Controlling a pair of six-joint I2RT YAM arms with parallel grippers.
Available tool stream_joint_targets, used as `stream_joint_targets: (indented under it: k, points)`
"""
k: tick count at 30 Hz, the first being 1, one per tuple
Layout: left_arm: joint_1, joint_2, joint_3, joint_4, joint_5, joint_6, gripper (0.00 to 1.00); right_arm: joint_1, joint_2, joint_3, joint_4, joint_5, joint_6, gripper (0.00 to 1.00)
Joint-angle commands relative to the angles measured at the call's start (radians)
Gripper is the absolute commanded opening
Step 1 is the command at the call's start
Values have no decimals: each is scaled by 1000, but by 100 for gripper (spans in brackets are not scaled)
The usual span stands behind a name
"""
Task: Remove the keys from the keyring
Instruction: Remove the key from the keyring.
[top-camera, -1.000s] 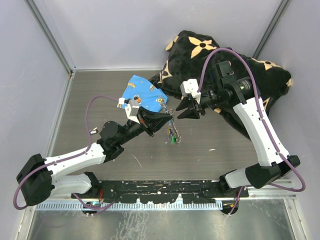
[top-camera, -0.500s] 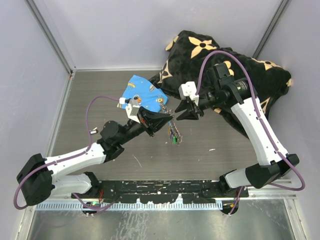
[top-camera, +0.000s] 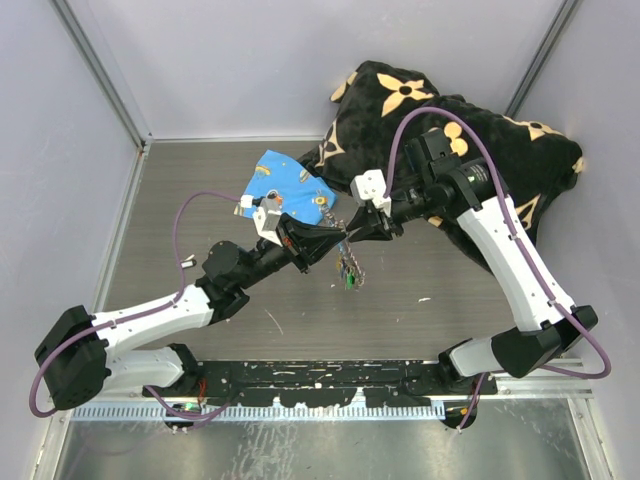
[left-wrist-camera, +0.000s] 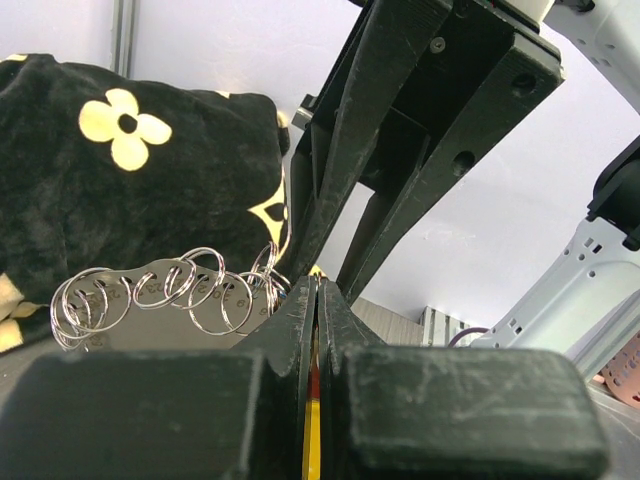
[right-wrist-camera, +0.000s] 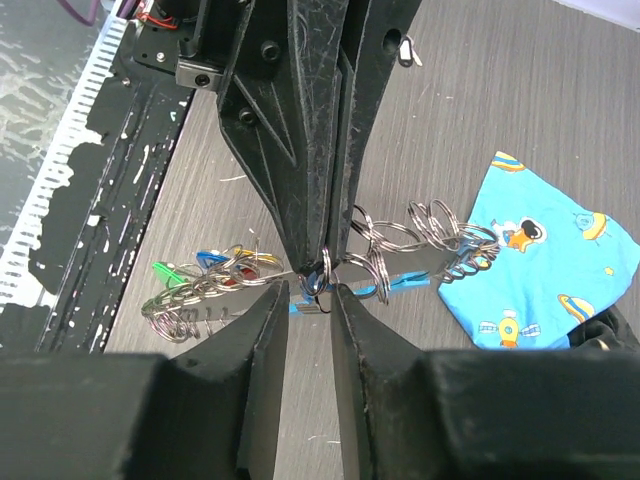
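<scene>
My left gripper is shut on the keyring, a bunch of thin metal rings on a flat metal strip with a light-blue piece, and holds it above the table. The keys, with green, blue, yellow and red heads, hang from its low end. Coming in from the right, my right gripper meets the left one tip to tip. Its jaws stand narrowly open on either side of a small ring with a dark blue key. In the left wrist view the rings hang left of the shut jaws.
A blue printed cloth lies on the table behind the grippers. A black bag with pale flower marks fills the back right corner. The black mounting rail runs along the near edge. Grey walls close in the table.
My right gripper has moved only slightly at the left gripper's tips, and its jaws have narrowed around the small ring. The left arm and the keyring have stayed put.
</scene>
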Motion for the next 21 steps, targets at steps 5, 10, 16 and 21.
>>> stream_joint_targets:
  k: [5,10,16,21]
  points:
    - [-1,-11,50,87,-20,-11,0,16,-14,-6,21,34,-18,23]
    - [-1,-11,51,88,-22,-10,0,15,-19,-2,17,51,-16,24]
    - [-1,-14,52,85,-20,-10,0,16,-24,0,6,60,-21,25]
    - [-1,-18,51,85,-21,-14,0,15,-23,-1,8,61,-24,24]
